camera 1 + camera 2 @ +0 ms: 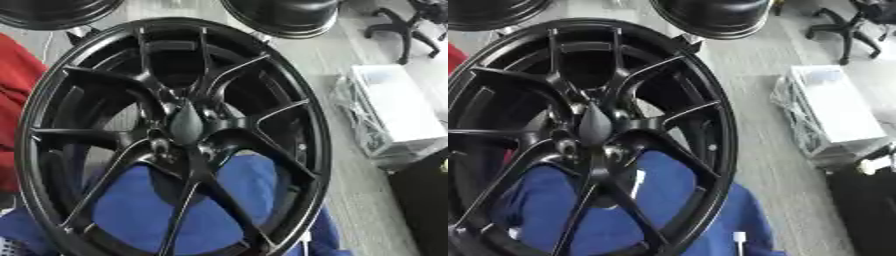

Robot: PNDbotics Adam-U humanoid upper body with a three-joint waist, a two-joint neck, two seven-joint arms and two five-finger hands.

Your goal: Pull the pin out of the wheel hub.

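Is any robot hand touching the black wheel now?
No, the black wheel stands alone over the blue cloth, and no hand shows in either view.

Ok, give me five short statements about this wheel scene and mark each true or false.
1. The wheel is black. True.
2. A yellow cloth shows through the spokes. False: the cloth is blue.
3. A robot hand grips the hub. False: no hand shows in either view.
4. An office chair stands at the upper right. True.
5. The white box lies left of the wheel. False: it lies to the right, on the floor.
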